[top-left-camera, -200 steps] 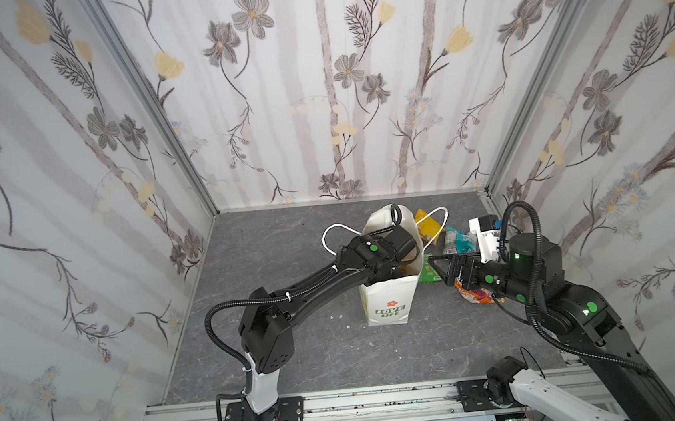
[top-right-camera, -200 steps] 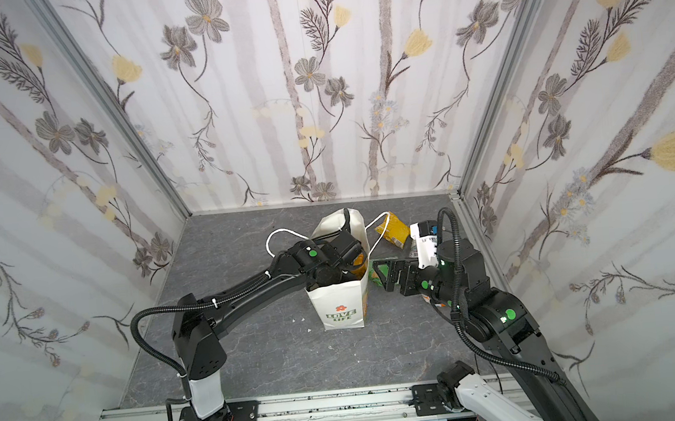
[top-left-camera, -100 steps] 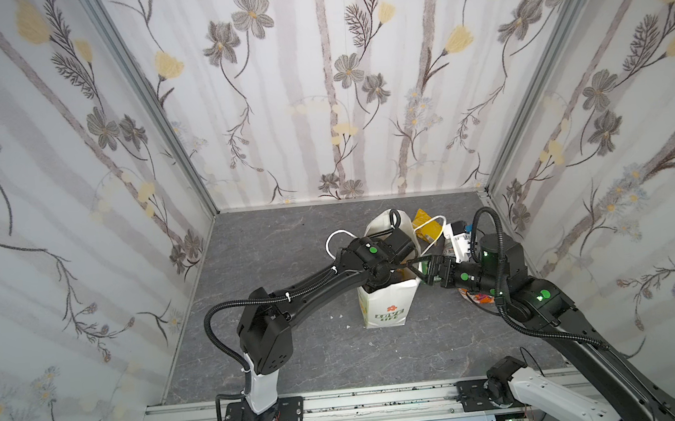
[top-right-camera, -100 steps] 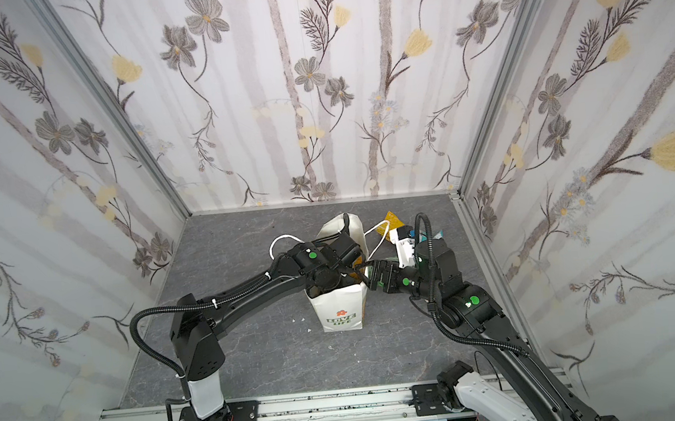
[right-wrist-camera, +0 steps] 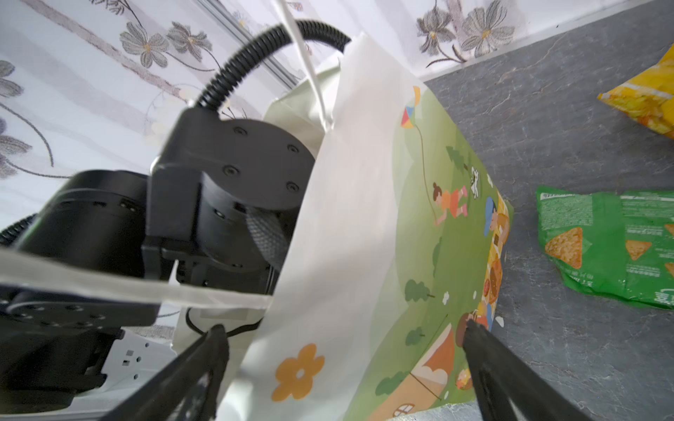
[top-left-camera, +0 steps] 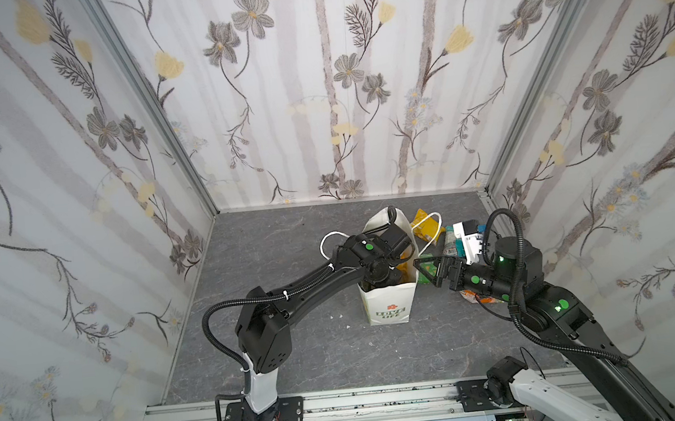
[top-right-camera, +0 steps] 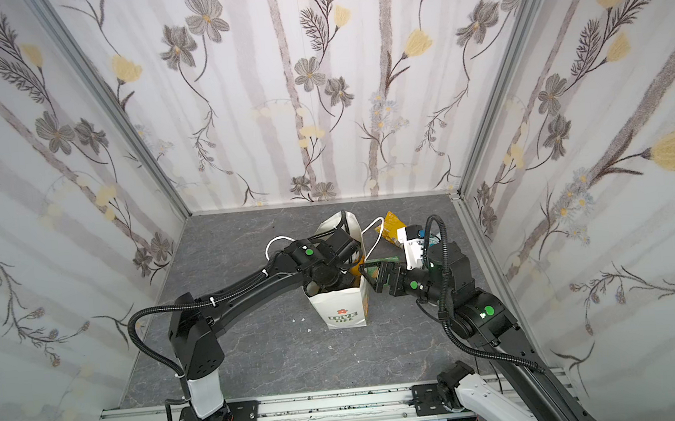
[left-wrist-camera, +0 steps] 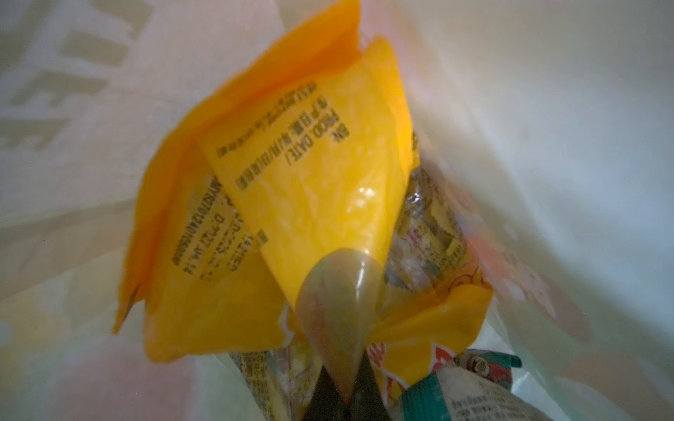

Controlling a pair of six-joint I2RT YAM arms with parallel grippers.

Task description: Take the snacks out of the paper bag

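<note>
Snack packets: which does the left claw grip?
The large orange-yellow pouch inside the white paper bag: the left claw is shut on its flap. The green chip packet and yellow packet lie outside.

The right gripper (top-left-camera: 424, 272) has moved up to the paper bag (top-left-camera: 385, 303).
</note>
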